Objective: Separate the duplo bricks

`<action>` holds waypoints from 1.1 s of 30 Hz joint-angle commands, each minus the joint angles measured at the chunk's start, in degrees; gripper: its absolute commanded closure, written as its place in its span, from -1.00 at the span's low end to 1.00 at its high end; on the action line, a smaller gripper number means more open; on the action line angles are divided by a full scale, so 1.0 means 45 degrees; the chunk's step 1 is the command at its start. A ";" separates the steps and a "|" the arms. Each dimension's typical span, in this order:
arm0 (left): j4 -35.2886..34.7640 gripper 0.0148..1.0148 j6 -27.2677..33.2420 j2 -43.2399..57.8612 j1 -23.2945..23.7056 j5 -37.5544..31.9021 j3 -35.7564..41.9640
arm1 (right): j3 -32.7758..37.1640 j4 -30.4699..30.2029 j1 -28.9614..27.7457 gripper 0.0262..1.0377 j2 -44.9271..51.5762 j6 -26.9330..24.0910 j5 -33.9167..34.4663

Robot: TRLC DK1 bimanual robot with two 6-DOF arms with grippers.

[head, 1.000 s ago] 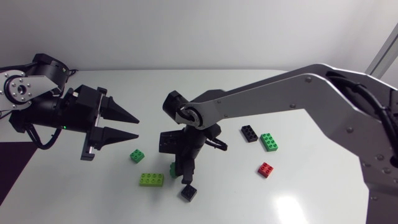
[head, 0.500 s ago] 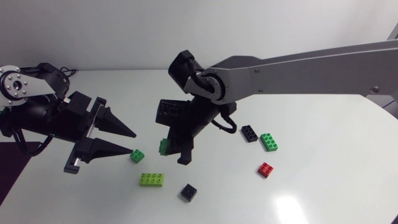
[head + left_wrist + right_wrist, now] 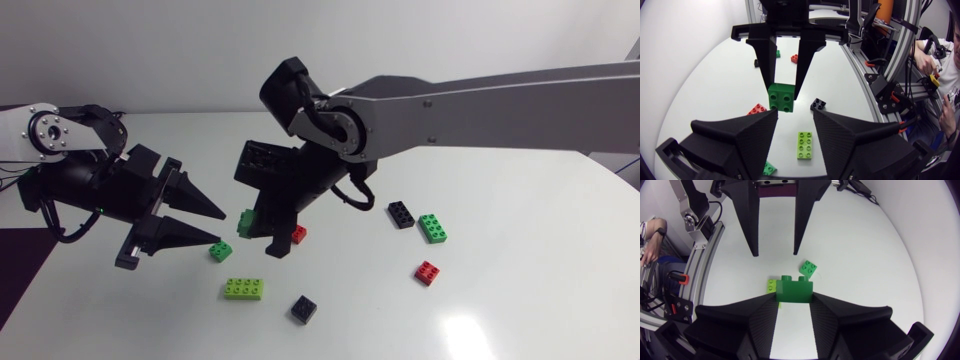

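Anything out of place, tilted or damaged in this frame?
Nothing stands out. The right gripper holds a dark green brick clear of the table, facing the open left gripper. The lime brick, the black brick near it and the other loose ones lie flat and apart; none looks damaged.

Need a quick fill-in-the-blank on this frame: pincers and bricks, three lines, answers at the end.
1. The right pincer is ___ on the dark green brick, held above the table.
2. The left pincer, facing that brick, is ___.
3. On the table lie ___ red bricks.

Missing words: shut; open; two.
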 commanded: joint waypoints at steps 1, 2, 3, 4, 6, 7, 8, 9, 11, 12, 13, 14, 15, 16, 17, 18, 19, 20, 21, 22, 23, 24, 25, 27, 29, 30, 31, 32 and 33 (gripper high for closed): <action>-0.0108 0.01 0.0355 0.0293 -0.0062 0.0185 0.0466 | 0.0322 0.0091 0.0237 0.60 -0.0368 0.0330 -0.0024; -0.0088 0.01 0.0335 0.0351 -0.0042 0.0185 0.0505 | 0.0361 0.0091 0.0277 0.60 -0.0368 0.0350 -0.0024; -0.0088 0.01 0.0335 0.0449 -0.0023 0.0185 0.0564 | 0.0361 0.0091 0.0316 0.60 -0.0368 0.0350 -0.0024; -0.0088 0.01 0.0335 0.0469 -0.0023 0.0204 0.0603 | 0.0381 0.0111 0.0335 0.60 -0.0368 0.0350 -0.0024; -0.0088 0.01 0.0315 0.0488 -0.0023 0.0243 0.0622 | 0.0381 0.0150 0.0433 0.60 -0.0348 0.0408 -0.0024; -0.0088 0.01 0.0315 0.0488 -0.0023 0.0263 0.0622 | 0.0381 0.0170 0.0452 0.60 -0.0329 0.0428 -0.0024; -0.0088 0.01 0.0315 0.0488 -0.0042 0.0263 0.0603 | 0.0400 0.0189 0.0472 0.60 -0.0329 0.0428 -0.0024; -0.0088 0.01 0.0315 0.0488 -0.0042 0.0263 0.0603 | 0.0420 0.0189 0.0491 0.60 -0.0329 0.0447 -0.0024; -0.0088 0.01 0.0296 0.0508 -0.0062 0.0282 0.0622 | 0.0459 0.0189 0.0530 0.60 -0.0290 0.0486 -0.0024; -0.0088 0.01 0.0276 0.0508 -0.0062 0.0302 0.0642 | 0.0498 0.0189 0.0550 0.60 -0.0290 0.0486 -0.0024; -0.0108 0.01 0.0257 0.0508 -0.0062 0.0321 0.0661 | 0.0517 0.0189 0.0550 0.60 -0.0270 0.0486 -0.0004; -0.0127 0.01 0.0257 0.0508 -0.0062 0.0321 0.0661 | 0.0537 0.0189 0.0550 0.60 -0.0251 0.0486 -0.0024; -0.0127 0.01 0.0257 0.0488 -0.0081 0.0321 0.0661 | 0.0576 0.0189 0.0570 0.60 -0.0251 0.0486 -0.0024; -0.0127 0.00 0.0257 0.0488 -0.0081 0.0321 0.0661 | 0.0615 0.0189 0.0570 0.60 -0.0251 0.0486 -0.0024; -0.0127 0.01 0.0257 0.0488 -0.0101 0.0321 0.0661 | 0.0635 0.0189 0.0570 0.60 -0.0251 0.0506 -0.0024; -0.0127 0.01 0.0257 0.0488 -0.0120 0.0321 0.0661 | 0.0654 0.0189 0.0589 0.60 -0.0251 0.0526 -0.0024; -0.0127 0.01 0.0257 0.0508 -0.0159 0.0341 0.0681 | 0.0674 0.0189 0.0609 0.60 -0.0251 0.0545 -0.0024; -0.0127 0.01 0.0218 0.0488 -0.0179 0.0341 0.0681 | 0.0674 0.0189 0.0609 0.60 -0.0251 0.0565 -0.0024; -0.0127 0.01 0.0198 0.0488 -0.0237 0.0341 0.0681 | 0.0693 0.0189 0.0628 0.60 -0.0231 0.0565 -0.0024; -0.0127 0.01 0.0198 0.0488 -0.0257 0.0341 0.0681 | 0.0713 0.0189 0.0648 0.60 -0.0211 0.0565 -0.0024; -0.0127 0.01 0.0198 0.0488 -0.0276 0.0360 0.0681 | 0.0713 0.0189 0.0648 0.60 -0.0192 0.0565 -0.0024; -0.0127 0.01 0.0179 0.0488 -0.0296 0.0380 0.0700 | 0.0713 0.0189 0.0667 0.60 -0.0172 0.0565 -0.0024; -0.0147 0.01 0.0159 0.0488 -0.0316 0.0399 0.0739 | 0.0693 0.0189 0.0667 0.60 -0.0153 0.0565 -0.0024; -0.0127 0.01 0.0140 0.0508 -0.0335 0.0419 0.0759 | 0.0693 0.0189 0.0687 0.60 -0.0153 0.0565 -0.0043; -0.0127 0.01 0.0140 0.0508 -0.0335 0.0438 0.0779 | 0.0693 0.0189 0.0687 0.60 -0.0153 0.0565 -0.0063; -0.0127 0.01 0.0120 0.0508 -0.0355 0.0438 0.0779 | 0.0693 0.0189 0.0687 0.60 -0.0133 0.0565 -0.0063; -0.0127 0.00 0.0101 0.0527 -0.0355 0.0438 0.0798 | 0.0693 0.0170 0.0706 0.60 -0.0133 0.0545 -0.0082; -0.0127 0.00 0.0081 0.0547 -0.0355 0.0438 0.0837 | 0.0693 0.0170 0.0726 0.60 -0.0133 0.0545 -0.0082; -0.0127 0.00 0.0081 0.0586 -0.0355 0.0438 0.0857 | 0.0693 0.0170 0.0726 0.60 -0.0133 0.0545 -0.0082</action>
